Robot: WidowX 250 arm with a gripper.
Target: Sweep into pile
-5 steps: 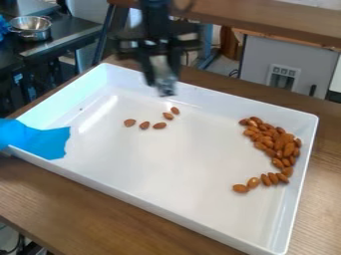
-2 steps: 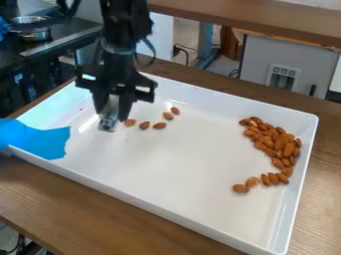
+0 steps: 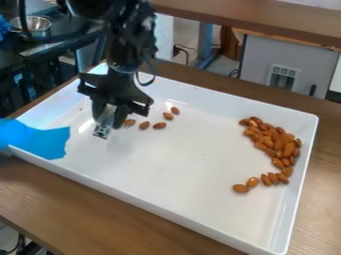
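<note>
My tool (image 3: 109, 119), closed on a small silvery piece (image 3: 103, 127), is over the left part of the white tray (image 3: 153, 169), just beside five loose almonds (image 3: 159, 126). The almond pile (image 3: 276, 142) sits near the tray's right edge, a short row of almonds (image 3: 253, 183) curving inward. The tray rests on my counter (image 3: 67, 201).

No text, label, number or sign can be read on anything here.
</note>
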